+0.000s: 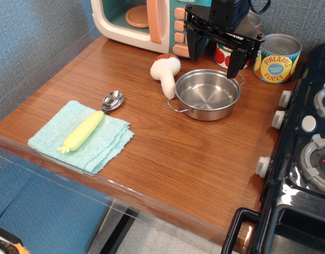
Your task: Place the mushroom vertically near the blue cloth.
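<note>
The mushroom (166,71) lies on its side on the wooden table, white stem pointing toward me, reddish-brown cap at the back, just left of the steel pot (207,94). The blue cloth (107,140) lies folded at the front left with a yellow-handled spoon (90,127) resting on it. My gripper (214,54) hangs open and empty above the far rim of the pot, to the right of the mushroom, its two black fingers (235,62) spread wide.
A toy microwave (146,21) stands at the back. A pineapple-slices can (277,58) and a red-labelled can (221,55) stand behind the pot. A black toy stove (305,159) with knobs borders the right side. A clear barrier runs along the front edge.
</note>
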